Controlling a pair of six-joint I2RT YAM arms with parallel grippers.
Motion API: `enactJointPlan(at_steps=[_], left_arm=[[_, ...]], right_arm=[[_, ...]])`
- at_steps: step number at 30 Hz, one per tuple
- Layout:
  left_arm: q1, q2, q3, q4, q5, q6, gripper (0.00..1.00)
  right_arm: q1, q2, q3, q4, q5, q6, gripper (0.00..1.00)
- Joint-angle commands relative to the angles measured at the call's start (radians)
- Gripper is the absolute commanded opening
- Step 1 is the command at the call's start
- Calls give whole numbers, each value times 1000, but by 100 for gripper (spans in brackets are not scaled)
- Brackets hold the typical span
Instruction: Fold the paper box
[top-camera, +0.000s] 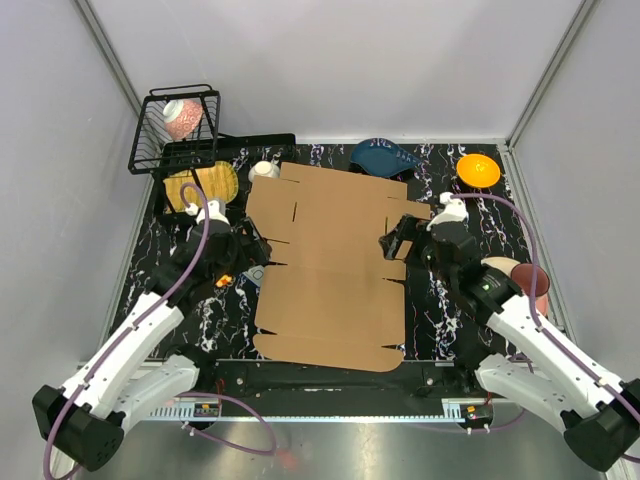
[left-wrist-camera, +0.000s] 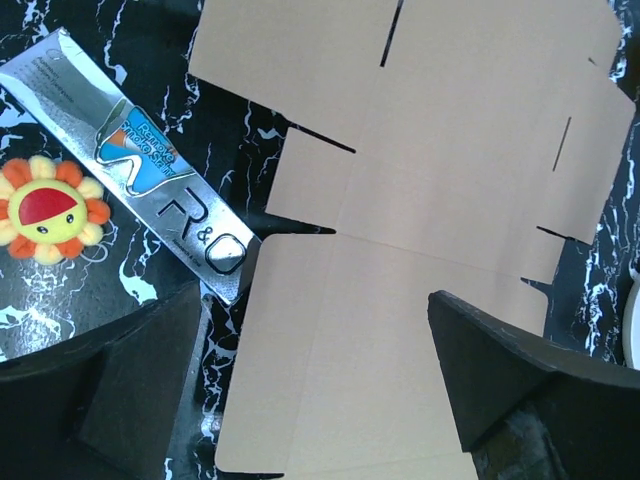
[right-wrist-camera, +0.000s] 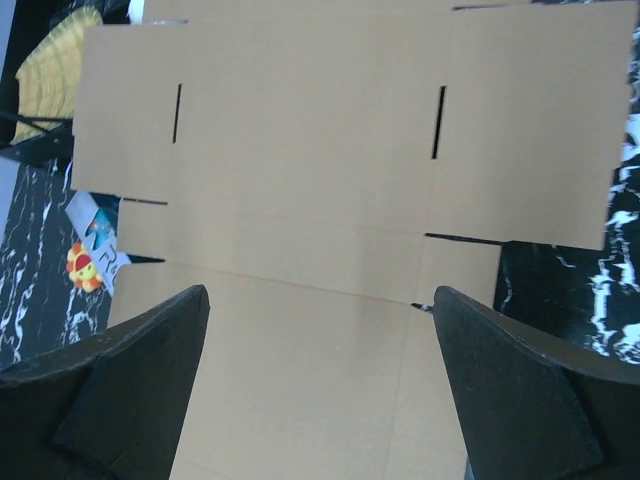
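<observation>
Lying flat, paper box, unfolded brown cardboard, slits visible

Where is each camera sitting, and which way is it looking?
Top external: above and behind the arms, looking down at the flat paper box; both arms show, with the left gripper and right gripper.
Left wrist: on the left arm, looking down at the box's left edge and a silver tube; its own open fingers show.
Right wrist: on the right arm, looking down across the box; its own open fingers show.
Shared: both wrist views catch the sunflower toy.
</observation>
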Motion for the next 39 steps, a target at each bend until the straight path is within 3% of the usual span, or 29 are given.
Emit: enactJointPlan(at_steps=[1,6,14,21,29,39], left_arm=[[10,28,-1,50,-55,-18,99],[74,130,81,102,-49,43,99],[220,478,289,161,100,146,91],[221,573,283,309,97,182,89],[235,676,371,344,25,273,91],[267,840,434,344,75,317,91]], right_arm=[[3,-69,-12,-43,156,-25,100],[5,-89,-18,-25,145,-57,100],[3,-89,3,-17,130,-106,100],[3,-100,2,7,93,-99,100],[3,-115,-14,24,61,-97,100],[3,-115,-25,27,65,-99,100]])
